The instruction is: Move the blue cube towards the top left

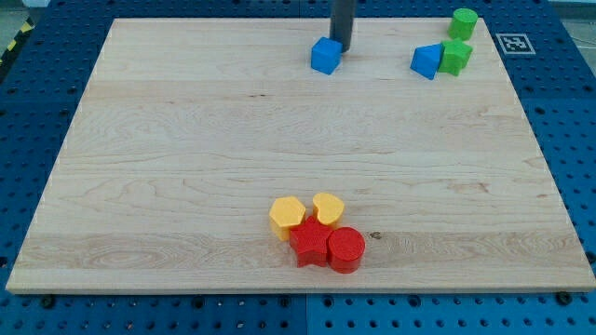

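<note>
A blue cube (325, 56) sits near the view's top, a little right of the board's middle. My tip (342, 48) is the lower end of a dark rod coming down from the view's top edge. It stands just to the right of the blue cube and slightly behind it, touching or nearly touching its upper right corner. A second blue block (426, 60), shape unclear, lies further to the view's right.
A green block (455, 57) touches the second blue block, and a green cylinder (464, 22) stands above them. Near the view's bottom middle lie a yellow hexagonal block (287, 216), a yellow heart-like block (328, 208), a red star block (308, 245) and a red cylinder (346, 248). The wooden board (168, 186) lies on a blue pegboard.
</note>
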Controlling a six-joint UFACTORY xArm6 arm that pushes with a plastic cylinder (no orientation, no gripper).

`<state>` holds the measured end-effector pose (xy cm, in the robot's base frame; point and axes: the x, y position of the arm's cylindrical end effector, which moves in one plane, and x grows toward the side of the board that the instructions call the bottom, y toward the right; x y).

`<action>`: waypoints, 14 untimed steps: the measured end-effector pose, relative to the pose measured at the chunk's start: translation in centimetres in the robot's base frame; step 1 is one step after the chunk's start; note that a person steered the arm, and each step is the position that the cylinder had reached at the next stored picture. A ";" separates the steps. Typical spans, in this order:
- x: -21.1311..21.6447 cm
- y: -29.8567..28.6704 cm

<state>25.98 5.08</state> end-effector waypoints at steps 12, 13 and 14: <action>-3.2 -20.6; -2.3 -14.7; 1.3 -11.6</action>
<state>27.24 -6.50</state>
